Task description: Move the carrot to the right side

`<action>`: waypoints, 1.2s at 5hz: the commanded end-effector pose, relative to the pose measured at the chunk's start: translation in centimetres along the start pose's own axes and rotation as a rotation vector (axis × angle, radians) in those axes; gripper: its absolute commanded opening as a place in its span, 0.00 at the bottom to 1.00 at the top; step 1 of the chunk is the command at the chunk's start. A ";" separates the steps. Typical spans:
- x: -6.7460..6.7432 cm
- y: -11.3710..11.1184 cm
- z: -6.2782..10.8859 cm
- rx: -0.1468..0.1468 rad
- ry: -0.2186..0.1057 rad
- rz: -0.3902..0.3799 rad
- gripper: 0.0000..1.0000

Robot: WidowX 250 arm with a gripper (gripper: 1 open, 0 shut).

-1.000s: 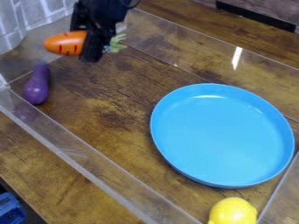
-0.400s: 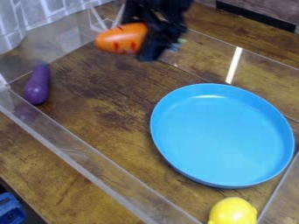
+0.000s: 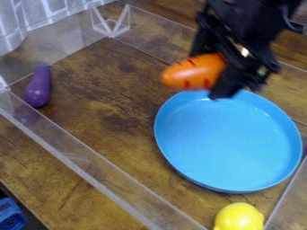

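Mid-carry: gripper [image 3: 228, 79] clamped on the carrot [image 3: 193, 71], lifted just past the blue plate [image 3: 228, 140] at its upper-left rim; needed lowering on the right and letting go

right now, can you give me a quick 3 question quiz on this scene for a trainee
1. True or false: the carrot is lying on the wooden table.
2. Which object sits nearest the left edge of the camera view? A) lemon B) eggplant C) blue plate
3. Fill in: the tool is shut on the ____ and holds it above the upper left rim of the blue plate.

Key
1. False: it is held in the air by the tool.
2. B
3. carrot
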State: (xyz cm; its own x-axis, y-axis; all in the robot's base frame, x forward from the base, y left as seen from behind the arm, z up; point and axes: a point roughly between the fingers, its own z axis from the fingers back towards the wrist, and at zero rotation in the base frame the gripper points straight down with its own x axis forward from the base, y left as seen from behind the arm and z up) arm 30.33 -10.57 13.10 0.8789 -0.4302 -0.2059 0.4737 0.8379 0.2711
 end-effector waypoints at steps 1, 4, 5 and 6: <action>0.5 -1.1 2.0 -0.009 -0.078 0.013 0.00; -1.2 0.4 -0.5 -0.044 -0.101 -0.037 1.00; -1.6 0.5 -2.1 -0.047 -0.114 -0.052 1.00; -1.0 1.2 -4.5 -0.062 -0.138 -0.087 1.00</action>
State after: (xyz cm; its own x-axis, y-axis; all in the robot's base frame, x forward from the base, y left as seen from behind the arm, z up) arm 29.32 -7.63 7.97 0.8296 -0.5391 -0.1454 0.5581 0.8080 0.1888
